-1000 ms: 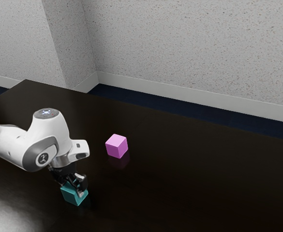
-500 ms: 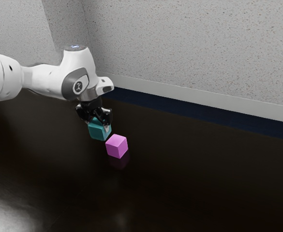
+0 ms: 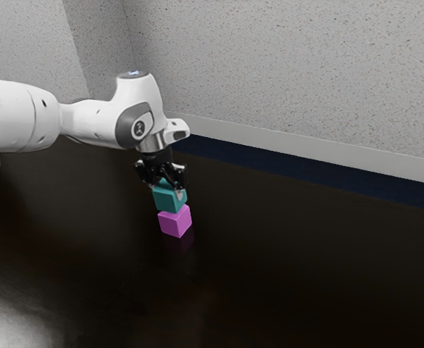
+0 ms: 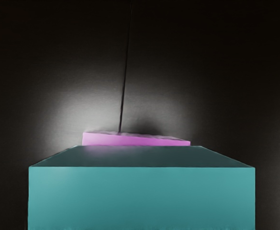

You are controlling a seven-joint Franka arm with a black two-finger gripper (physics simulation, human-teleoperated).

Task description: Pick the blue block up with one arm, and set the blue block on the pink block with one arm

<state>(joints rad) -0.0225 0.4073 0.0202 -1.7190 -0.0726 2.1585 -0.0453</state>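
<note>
firmly clamped on the blue block (image 3: pixel 169 199), the end effector (image 3: pixel 169 188) hangs over the pink block (image 3: pixel 175 221).

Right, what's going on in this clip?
The white Franka arm holds the small blue-green cube between its black jaws, shut on two sides of it. The cube sits directly over the pink cube on the dark glossy table, at or just above its top; contact cannot be told. Not yet released.

A dark glossy tabletop (image 3: pixel 306 275) spans the lower frame. One pink cube-shaped block (image 3: pixel 175 222) rests on it, left of centre.
</note>
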